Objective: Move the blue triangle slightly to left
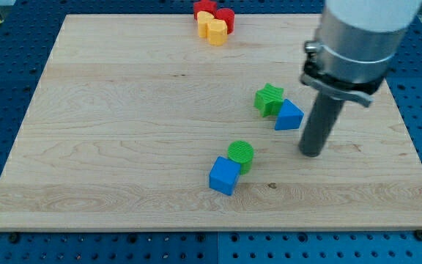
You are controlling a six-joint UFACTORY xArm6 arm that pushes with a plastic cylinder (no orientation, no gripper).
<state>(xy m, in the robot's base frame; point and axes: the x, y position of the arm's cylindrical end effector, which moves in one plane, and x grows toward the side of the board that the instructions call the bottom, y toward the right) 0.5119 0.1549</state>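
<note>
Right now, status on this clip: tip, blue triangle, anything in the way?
My tip down on the board, just right of and below the blue triangle, not touching. Green star against the triangle's upper left, in its leftward path.

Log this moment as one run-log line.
my tip: right of blue triangle, slightly lower, not touching | blue triangle: against green star | push: not begun
</note>
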